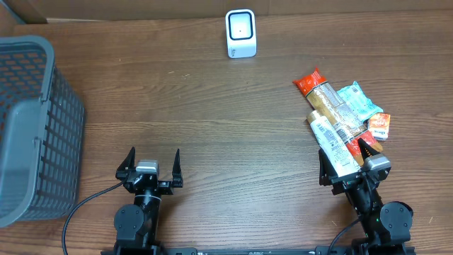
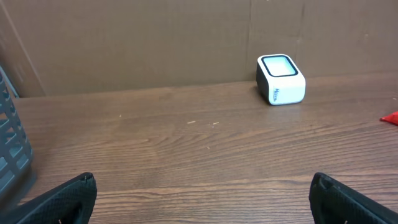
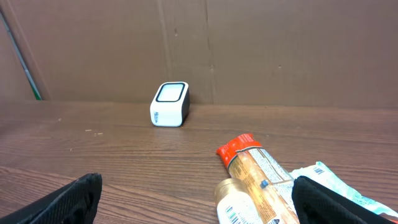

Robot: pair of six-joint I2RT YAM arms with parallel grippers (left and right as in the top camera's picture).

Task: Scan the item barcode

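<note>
The white barcode scanner (image 1: 241, 33) stands at the far middle of the table, also seen in the left wrist view (image 2: 281, 79) and the right wrist view (image 3: 170, 104). A pile of items lies at the right: an orange-red snack pack (image 1: 327, 98), a white tube with a gold cap (image 1: 333, 145), a teal packet (image 1: 359, 99) and a small orange sachet (image 1: 379, 126). My right gripper (image 1: 347, 164) is open at the near end of the tube (image 3: 239, 202), with the snack pack (image 3: 255, 171) just ahead. My left gripper (image 1: 150, 164) is open over bare wood, holding nothing.
A grey mesh basket (image 1: 28, 127) fills the left side of the table, its wall showing at the edge of the left wrist view (image 2: 12, 143). A cardboard wall runs behind the scanner. Bare wood lies between the two grippers and the scanner.
</note>
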